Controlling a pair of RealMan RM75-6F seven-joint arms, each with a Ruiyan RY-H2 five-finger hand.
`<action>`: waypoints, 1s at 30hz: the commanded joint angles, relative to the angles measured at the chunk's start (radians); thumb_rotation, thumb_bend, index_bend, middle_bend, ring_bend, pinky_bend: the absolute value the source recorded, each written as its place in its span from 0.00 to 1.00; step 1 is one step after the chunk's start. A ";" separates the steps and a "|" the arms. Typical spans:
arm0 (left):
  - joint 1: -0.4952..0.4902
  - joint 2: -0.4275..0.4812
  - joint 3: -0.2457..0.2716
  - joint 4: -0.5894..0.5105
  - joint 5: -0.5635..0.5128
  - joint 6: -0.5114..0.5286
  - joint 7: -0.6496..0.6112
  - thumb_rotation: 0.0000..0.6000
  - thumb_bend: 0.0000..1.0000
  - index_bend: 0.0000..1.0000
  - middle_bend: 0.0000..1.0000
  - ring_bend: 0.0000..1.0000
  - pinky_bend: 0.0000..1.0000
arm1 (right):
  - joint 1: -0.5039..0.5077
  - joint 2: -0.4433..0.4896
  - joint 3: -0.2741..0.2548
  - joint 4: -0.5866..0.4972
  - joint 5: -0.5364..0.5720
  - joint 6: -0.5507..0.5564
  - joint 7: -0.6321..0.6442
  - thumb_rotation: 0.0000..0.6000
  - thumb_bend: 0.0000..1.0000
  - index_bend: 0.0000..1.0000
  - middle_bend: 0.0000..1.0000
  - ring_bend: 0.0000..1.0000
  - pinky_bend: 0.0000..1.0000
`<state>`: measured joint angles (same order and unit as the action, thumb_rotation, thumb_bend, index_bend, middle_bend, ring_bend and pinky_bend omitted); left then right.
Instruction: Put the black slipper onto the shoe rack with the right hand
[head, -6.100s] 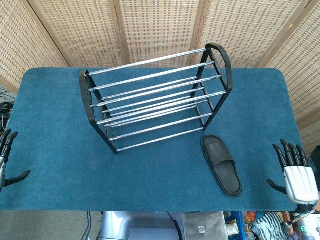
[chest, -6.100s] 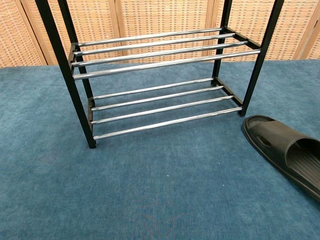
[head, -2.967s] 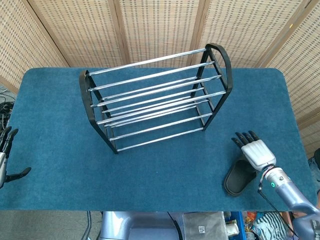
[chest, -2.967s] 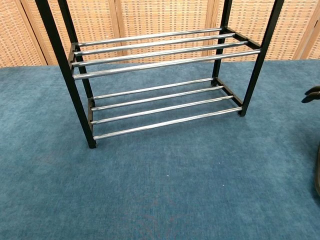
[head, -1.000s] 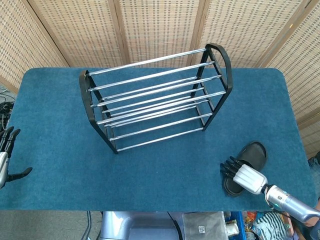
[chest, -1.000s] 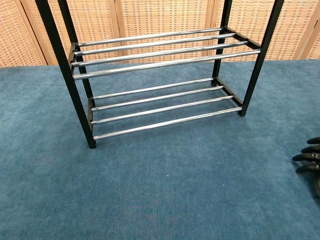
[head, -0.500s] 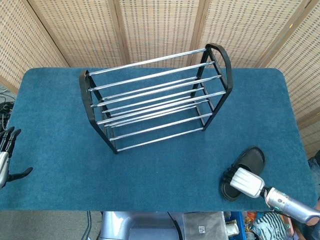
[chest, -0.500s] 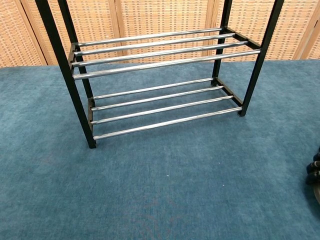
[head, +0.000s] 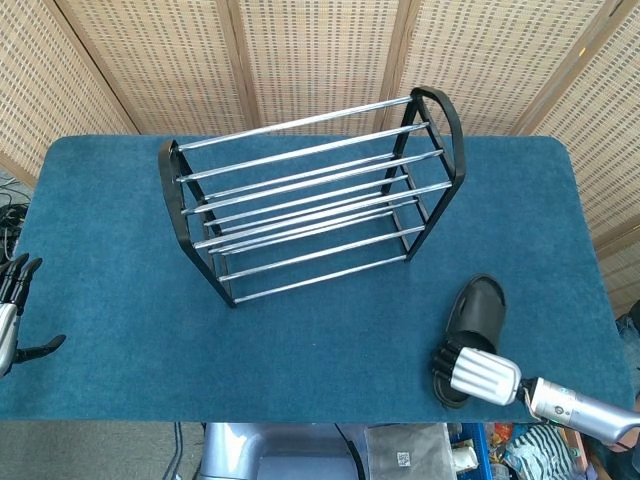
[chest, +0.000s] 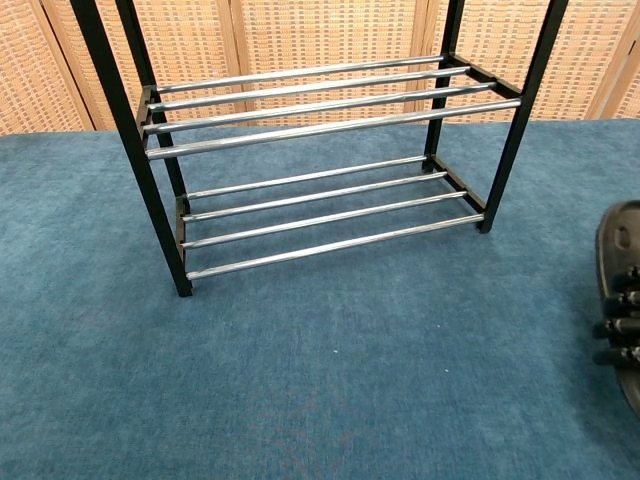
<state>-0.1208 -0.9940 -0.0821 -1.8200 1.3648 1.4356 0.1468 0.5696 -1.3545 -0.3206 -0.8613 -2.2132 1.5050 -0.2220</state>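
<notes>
The black slipper (head: 474, 314) is held just above the front right of the blue table, toe pointing toward the rack. My right hand (head: 478, 373) grips its near end, dark fingers (head: 446, 358) wrapped over its left side. In the chest view the slipper (chest: 620, 245) shows at the right edge, tipped up, with the fingers (chest: 612, 328) across it. The black-framed shoe rack (head: 310, 200) with chrome bars stands mid-table, a short way left of and behind the slipper; its three tiers (chest: 320, 160) hold nothing. My left hand (head: 12, 318) hangs off the table's left edge, fingers spread, holding nothing.
Blue carpet covers the table (head: 120, 230). A woven screen (head: 320, 50) stands right behind it. The table's front edge (head: 300, 418) runs just under my right hand.
My right hand has shifted left along the front edge and closed on the slipper. The slipper has turned and swung a little away from the rack, and now shows at the chest view's right edge.
</notes>
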 joint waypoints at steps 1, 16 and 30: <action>-0.001 0.000 0.000 0.000 -0.001 -0.002 0.001 1.00 0.12 0.00 0.00 0.00 0.00 | 0.055 0.037 0.003 -0.079 -0.052 -0.013 -0.071 1.00 0.65 0.60 0.53 0.41 0.39; -0.011 0.000 -0.011 0.008 -0.030 -0.020 -0.004 1.00 0.12 0.00 0.00 0.00 0.00 | 0.295 0.067 0.048 -0.252 -0.183 -0.187 -0.115 1.00 0.68 0.60 0.52 0.41 0.39; -0.029 -0.006 -0.032 0.017 -0.096 -0.050 0.008 1.00 0.12 0.00 0.00 0.00 0.00 | 0.414 -0.044 0.069 -0.104 -0.228 -0.201 -0.059 1.00 0.69 0.60 0.51 0.41 0.39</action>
<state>-0.1483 -0.9989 -0.1132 -1.8038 1.2712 1.3873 0.1537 0.9746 -1.3867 -0.2541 -0.9774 -2.4377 1.2998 -0.2837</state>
